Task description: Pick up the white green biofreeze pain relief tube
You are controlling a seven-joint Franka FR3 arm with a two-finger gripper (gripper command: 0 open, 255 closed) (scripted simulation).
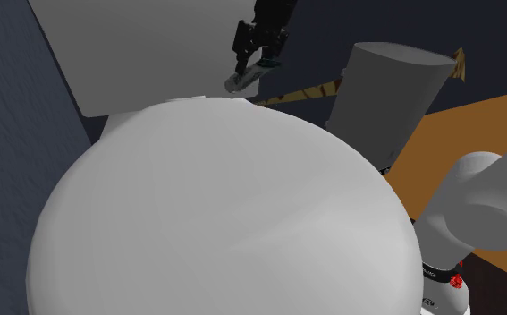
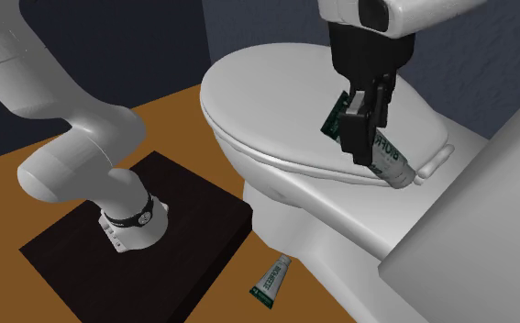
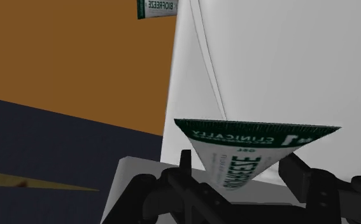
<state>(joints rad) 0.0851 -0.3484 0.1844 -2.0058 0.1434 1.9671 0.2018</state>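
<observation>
**Biofreeze tube (image 2: 391, 161) clamped over toilet lid (image 2: 267, 92)**

The jaws were closed on the white-and-green tube, which hung over the white lid near its hinge. Its long axis slanted, with the green crimped end higher, toward the lid's front, and the cap end lower, toward the tank (image 2: 487, 202). A second tube (image 2: 271, 282) lay on the brown floor (image 2: 83, 128) beside the toilet.

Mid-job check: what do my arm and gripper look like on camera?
The arm is white, with rounded tubular links and a dark band bearing a pale marking near its base. The gripper is all black and boxy, with two narrow fingers.
</observation>
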